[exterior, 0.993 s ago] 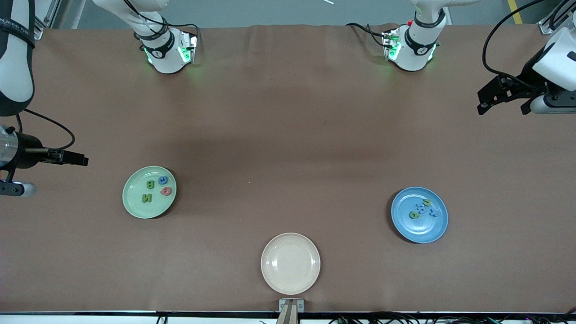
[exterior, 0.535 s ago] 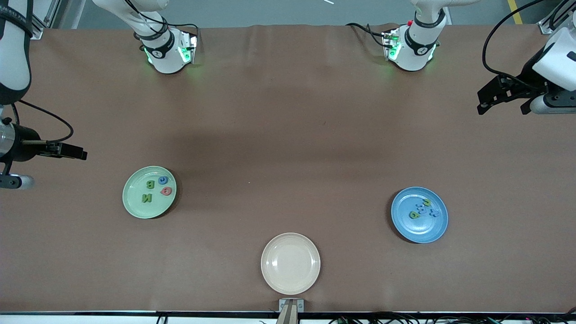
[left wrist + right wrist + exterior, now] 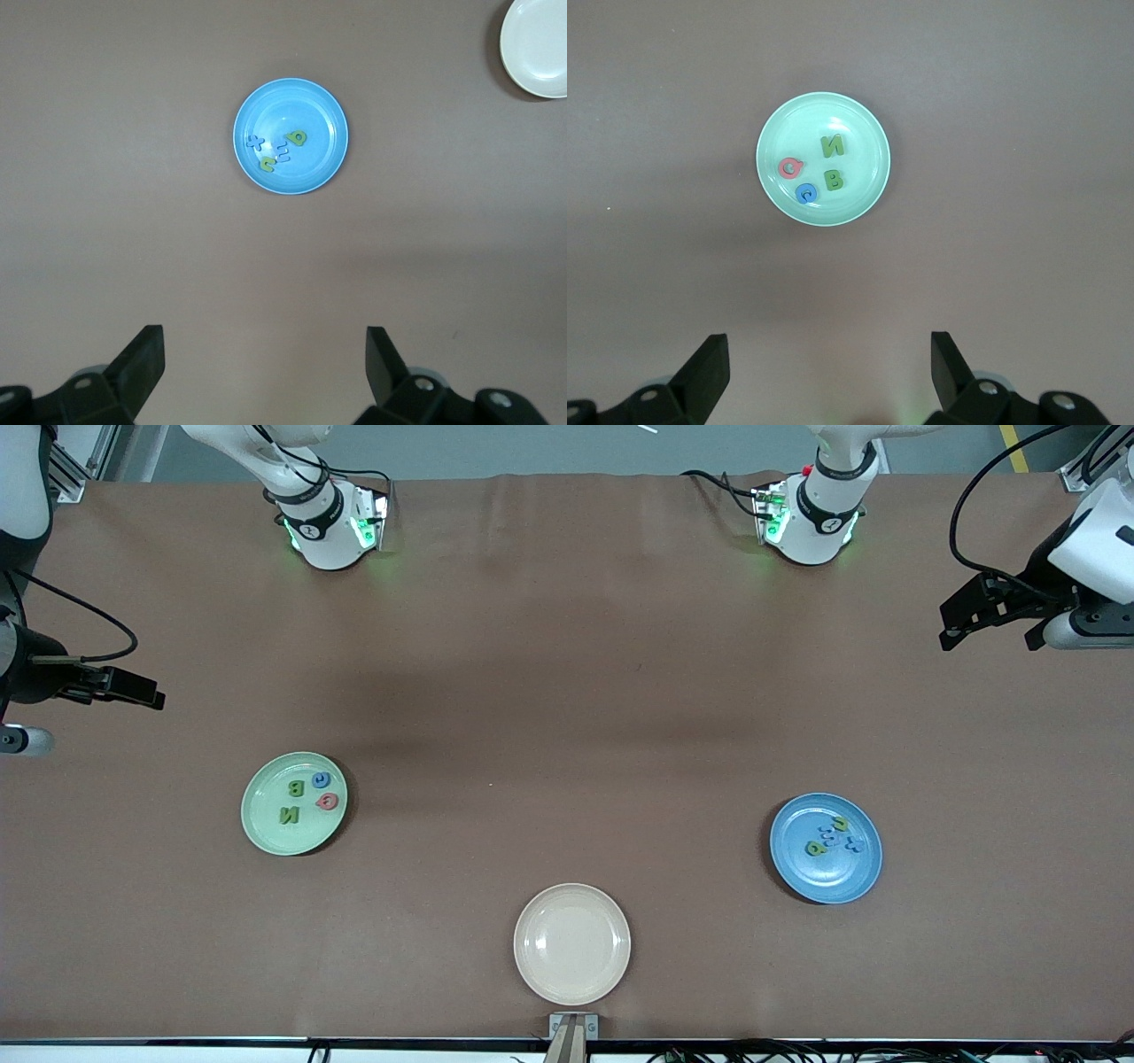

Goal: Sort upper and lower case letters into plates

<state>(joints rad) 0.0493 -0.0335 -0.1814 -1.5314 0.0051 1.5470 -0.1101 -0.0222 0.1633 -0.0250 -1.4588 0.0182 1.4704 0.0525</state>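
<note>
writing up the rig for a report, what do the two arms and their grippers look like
Both arms are glossy white with black bands at the joints and green lights glowing at the bases. Black cables loop along each one. The left gripper and right gripper are matte black and angular, with flat blocky jaws set wide apart in the wrist views. A silver-grey cylinder sits beside each gripper. No readable markings on the grippers.

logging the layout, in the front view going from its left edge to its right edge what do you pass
right gripper → mint green plate → cream plate → blue plate → left gripper
</note>
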